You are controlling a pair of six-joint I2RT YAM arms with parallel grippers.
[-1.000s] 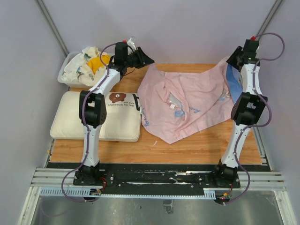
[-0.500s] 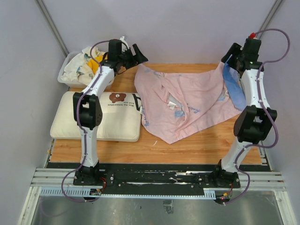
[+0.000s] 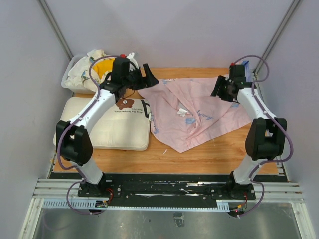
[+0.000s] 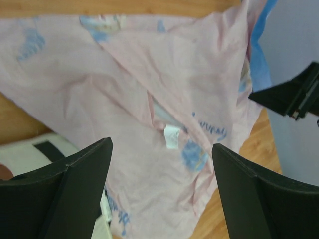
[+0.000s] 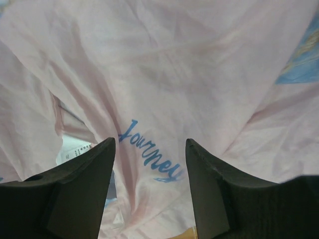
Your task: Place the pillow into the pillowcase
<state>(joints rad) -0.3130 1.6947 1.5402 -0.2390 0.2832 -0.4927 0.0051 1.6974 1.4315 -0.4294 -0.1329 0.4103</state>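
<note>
The pillowcase [image 3: 194, 112] lies crumpled on the wooden table, pink reverse side up, with a white label and blue lettering showing. The cream pillow [image 3: 107, 127] with the bear face lies flat at the left, touching the case's left edge. My left gripper [image 3: 149, 79] is open and empty above the case's back-left corner. In the left wrist view it [image 4: 160, 144] looks down on the pink cloth [image 4: 149, 94] and a pillow corner [image 4: 27, 157]. My right gripper [image 3: 219, 89] is open and empty over the case's right part. In the right wrist view it [image 5: 149, 142] hangs above the cloth [image 5: 164, 64] with the "Journey" lettering.
A white bin [image 3: 67, 79] holding a white-and-yellow cloth bundle [image 3: 94, 67] stands at the back left corner. Grey walls close in the table on three sides. Bare wood [image 3: 219, 149] shows in front of the pillowcase.
The right arm has come down and inward from its raised position. The right gripper has let go of the blue edge it held up, and the pillowcase now lies flatter on the table.
</note>
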